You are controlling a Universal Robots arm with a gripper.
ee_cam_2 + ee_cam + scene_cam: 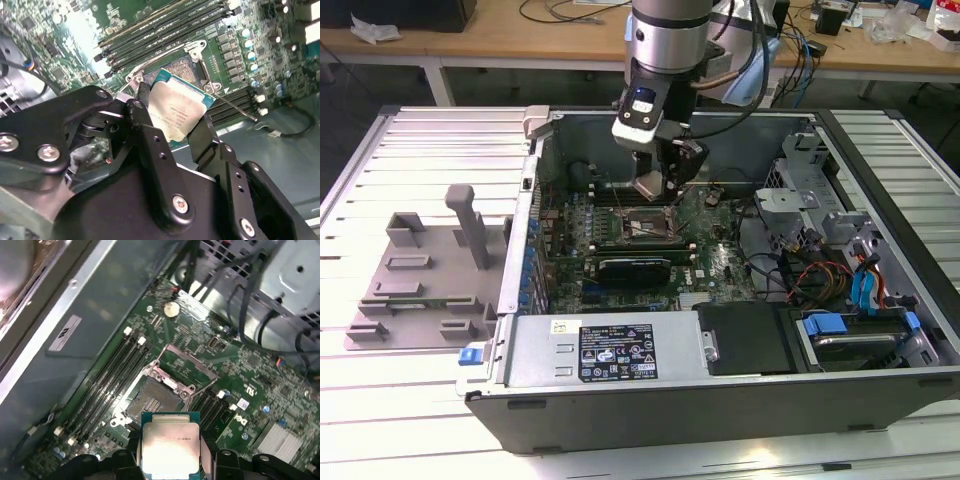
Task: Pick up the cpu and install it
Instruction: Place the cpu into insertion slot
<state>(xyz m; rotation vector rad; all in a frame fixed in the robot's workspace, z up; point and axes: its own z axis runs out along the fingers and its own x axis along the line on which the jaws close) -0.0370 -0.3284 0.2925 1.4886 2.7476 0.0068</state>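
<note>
Two black fingers (141, 112) of the gripper (172, 119) clamp the cpu (176, 114) by opposite edges. It is rectangular, with one side longer, silver lid facing the wrist, held above the open socket (152, 399) on the motherboard (240, 372).

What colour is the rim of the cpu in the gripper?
Teal-green, framing the silver-grey top of the cpu; clearest in the second wrist view.

Looks like a robotics lab or workshop. Shows an opened computer case (720, 405) on a slatted metal table (380, 420), beside a grey fixture plate (420, 300). Backs onto wooden benches (500, 42) strewn with cables (555, 12).
</note>
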